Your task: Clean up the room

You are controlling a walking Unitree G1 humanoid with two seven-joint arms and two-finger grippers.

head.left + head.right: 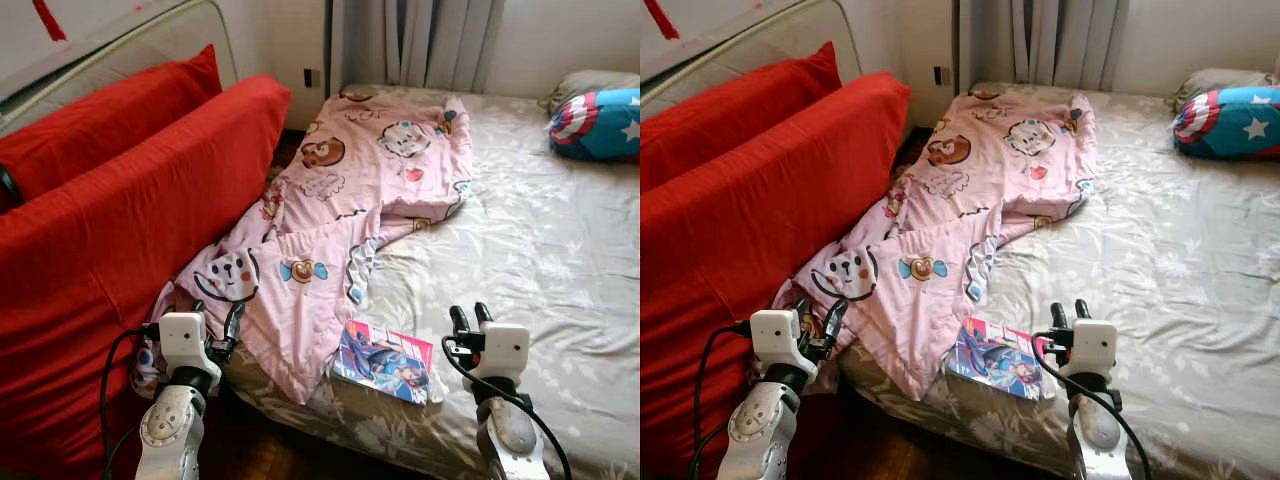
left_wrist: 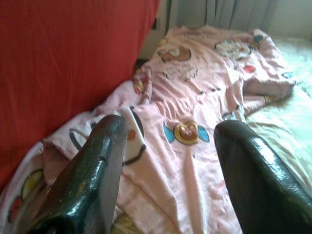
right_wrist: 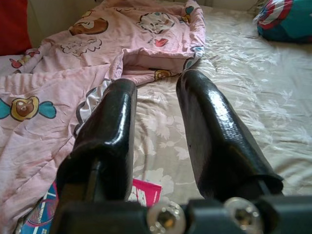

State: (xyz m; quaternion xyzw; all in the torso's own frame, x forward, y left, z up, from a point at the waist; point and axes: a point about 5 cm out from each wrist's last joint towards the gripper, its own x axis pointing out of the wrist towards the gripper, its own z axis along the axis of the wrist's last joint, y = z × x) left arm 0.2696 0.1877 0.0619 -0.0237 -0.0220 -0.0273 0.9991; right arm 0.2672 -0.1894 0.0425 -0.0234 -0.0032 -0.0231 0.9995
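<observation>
I see the glossy flat book [image 1: 383, 361] lying long axis 10-to-4 on the floral bed [image 1: 560, 260], beside the crumpled pink blanket [image 1: 340, 230]; left gripper [image 1: 214, 322] and right gripper [image 1: 470, 315] both parted, empty.

I count one pink cartoon blanket [image 1: 350, 190] spread across one bed [image 1: 560, 260]. One colourful book [image 1: 385, 360] lies near the bed's front edge. At the head end I see two pillows: one star-and-stripes pillow [image 1: 600, 122] and one grey pillow [image 1: 580, 84] behind it. Beside the bed stand two red cushions [image 1: 110, 215]. My own grippers number two, left gripper [image 1: 222, 322] and right gripper [image 1: 470, 318].
</observation>
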